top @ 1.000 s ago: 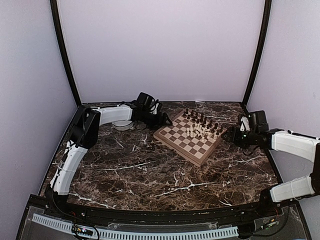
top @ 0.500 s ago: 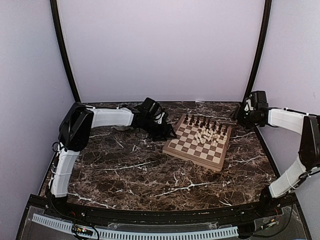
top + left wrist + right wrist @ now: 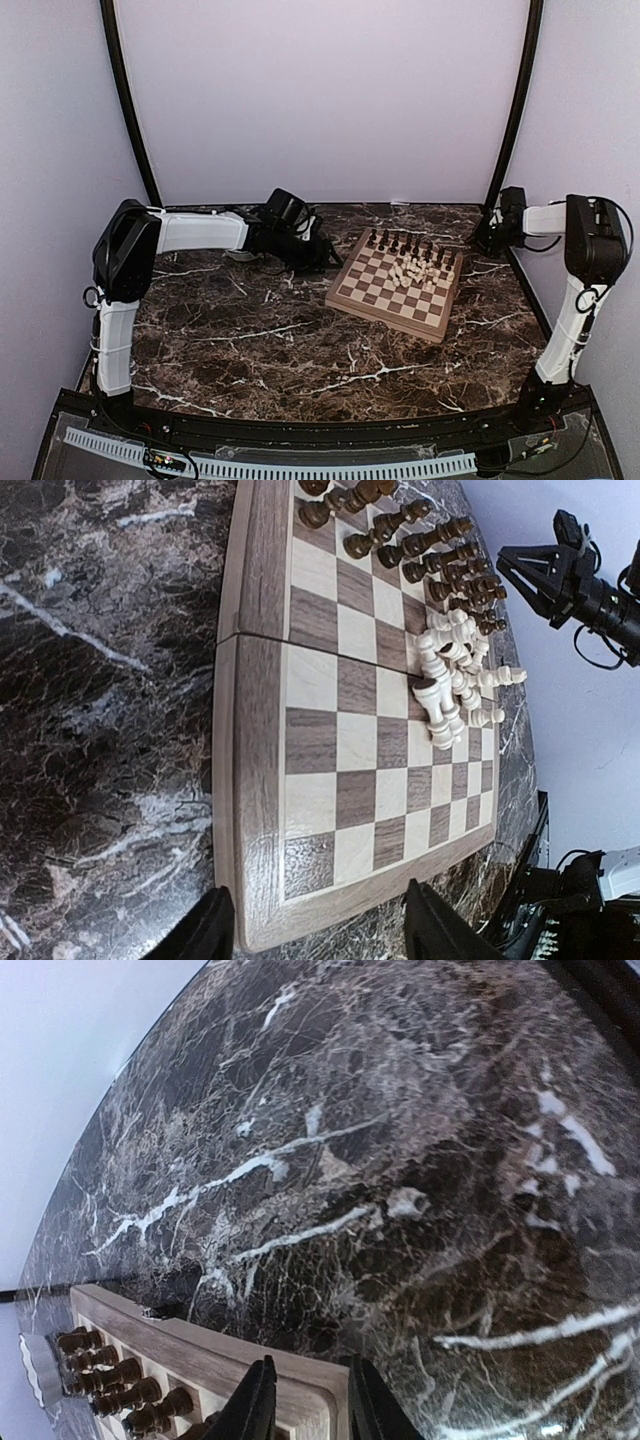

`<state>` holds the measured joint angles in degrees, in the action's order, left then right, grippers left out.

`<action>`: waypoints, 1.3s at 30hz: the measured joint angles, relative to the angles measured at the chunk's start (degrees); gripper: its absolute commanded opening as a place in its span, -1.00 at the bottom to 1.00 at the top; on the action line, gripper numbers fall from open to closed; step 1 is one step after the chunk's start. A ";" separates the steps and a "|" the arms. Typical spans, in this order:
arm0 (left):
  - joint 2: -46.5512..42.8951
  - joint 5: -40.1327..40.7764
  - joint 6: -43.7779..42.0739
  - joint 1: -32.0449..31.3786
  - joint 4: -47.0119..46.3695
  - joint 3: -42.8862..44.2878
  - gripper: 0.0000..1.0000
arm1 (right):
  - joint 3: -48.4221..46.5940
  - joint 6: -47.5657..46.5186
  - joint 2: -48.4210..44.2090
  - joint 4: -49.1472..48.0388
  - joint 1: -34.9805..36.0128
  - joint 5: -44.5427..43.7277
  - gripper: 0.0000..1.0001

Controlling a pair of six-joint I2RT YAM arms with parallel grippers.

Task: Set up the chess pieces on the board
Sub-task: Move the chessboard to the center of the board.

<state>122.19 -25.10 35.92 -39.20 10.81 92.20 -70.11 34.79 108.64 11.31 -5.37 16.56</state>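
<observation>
We see dark chess pieces ranked along the board at its far edge and cream chess pieces heaped mid-board, unplaced. Our left end effector gapes empty; the right end effector is narrowed, can't tell whether it's gripping.

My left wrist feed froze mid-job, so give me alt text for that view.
A wooden chessboard lies on a dark marble table, dark pieces lined up along its far end and cream-white pieces toppled in a heap beside them. The left end effector is open and empty at the board's near edge.
</observation>
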 measured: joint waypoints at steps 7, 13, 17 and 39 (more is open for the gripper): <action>0.00 -1.88 -0.70 0.04 0.04 -2.91 0.22 | -6.49 1.03 6.71 -1.07 0.00 4.20 -0.55; 0.00 -2.49 -1.18 0.15 -0.07 -4.11 0.25 | -10.01 1.51 11.26 -2.12 0.00 6.25 -0.57; 0.00 -3.19 -1.38 0.37 -0.37 -5.70 0.32 | -10.19 1.88 13.09 -2.32 0.00 7.32 -0.57; -3.72 -6.08 -5.77 0.42 -0.83 -14.84 0.44 | -7.96 5.20 15.69 -8.90 1.31 16.81 -0.64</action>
<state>118.48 -31.18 30.15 -38.79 9.98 77.36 -78.06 39.99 124.33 2.42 -4.05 33.36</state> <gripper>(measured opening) 0.707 0.179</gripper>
